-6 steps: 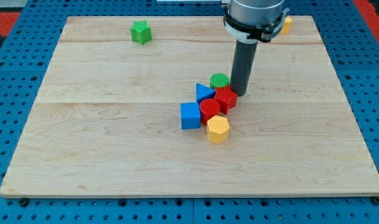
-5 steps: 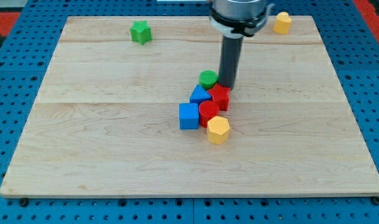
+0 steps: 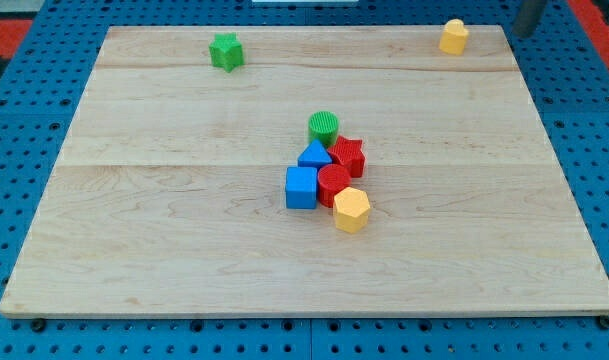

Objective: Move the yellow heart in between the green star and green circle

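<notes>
The yellow heart (image 3: pixel 454 37) sits near the board's top right corner. The green star (image 3: pixel 225 51) lies at the top left. The green circle (image 3: pixel 324 127) is near the board's middle, at the top of a cluster of blocks and touching the blue triangle (image 3: pixel 314 155). My rod shows only as a short dark piece at the view's top right edge. Its tip (image 3: pixel 525 32) is to the right of the yellow heart, apart from it and far from the cluster.
Below the green circle are a red star (image 3: pixel 348 156), a blue cube (image 3: pixel 302 187), a red circle (image 3: pixel 334 182) and a yellow hexagon (image 3: pixel 351 209), packed together. The wooden board (image 3: pixel 164 230) lies on a blue pegboard (image 3: pixel 4 150).
My rod has left the cluster and gone to the view's top right edge. The green circle has slid left and slightly up from where the rod pushed it.
</notes>
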`<state>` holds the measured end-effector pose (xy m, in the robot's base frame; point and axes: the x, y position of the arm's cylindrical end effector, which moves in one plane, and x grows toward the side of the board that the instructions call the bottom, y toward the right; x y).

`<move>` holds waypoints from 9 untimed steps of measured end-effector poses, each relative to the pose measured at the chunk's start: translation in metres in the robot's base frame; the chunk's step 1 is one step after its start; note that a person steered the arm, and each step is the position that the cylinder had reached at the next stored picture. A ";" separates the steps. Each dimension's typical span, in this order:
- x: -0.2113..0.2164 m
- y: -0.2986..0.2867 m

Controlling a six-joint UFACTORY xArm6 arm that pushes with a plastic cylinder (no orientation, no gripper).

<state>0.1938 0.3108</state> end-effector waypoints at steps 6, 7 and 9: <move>0.012 -0.169; 0.044 -0.209; 0.088 -0.230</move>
<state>0.2818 0.0807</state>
